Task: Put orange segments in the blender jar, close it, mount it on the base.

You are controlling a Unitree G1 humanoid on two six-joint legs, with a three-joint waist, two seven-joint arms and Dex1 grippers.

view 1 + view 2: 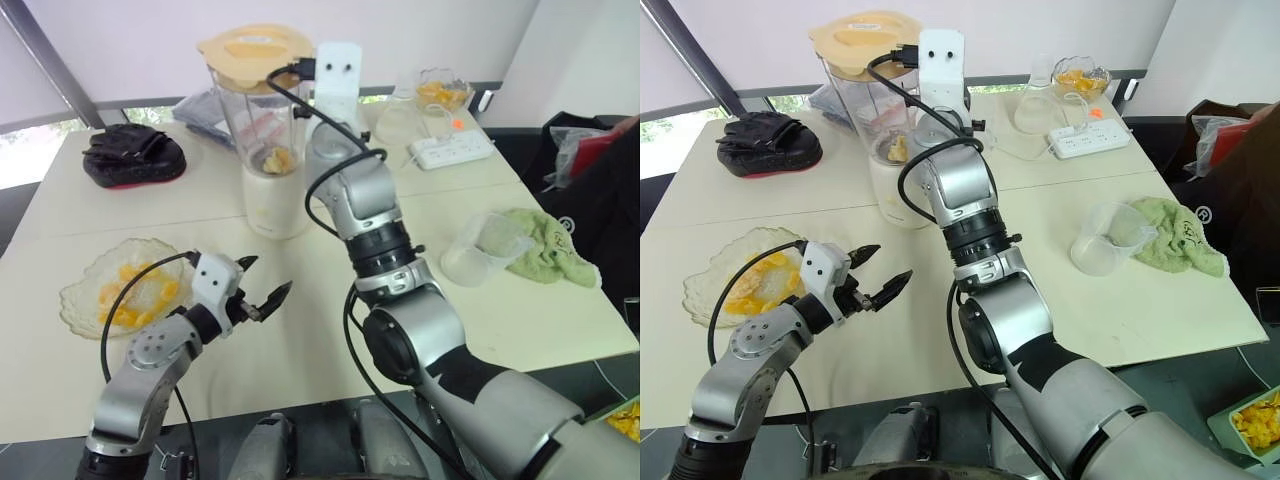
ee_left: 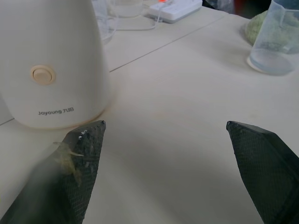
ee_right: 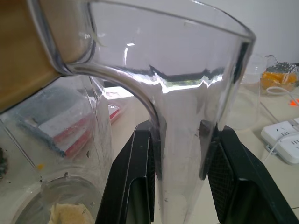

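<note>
Bare tabletop [image 1: 290, 350] round splayed L end effector [image 1: 268, 275]

Left arm [image 1: 150, 368] and right arm [image 1: 365, 205] are both silver-grey rounded shells with chunky black ribbed joint rings. Each wrist has a white boxy camera block [image 1: 338, 88] with two dark holes. A black cable [image 1: 104, 335] loops out at nine o'clock of the left arm. Jaws are black and mesh-textured.

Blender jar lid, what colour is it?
Pale yellowish orange. The lid shows best in the left eye view.
</note>
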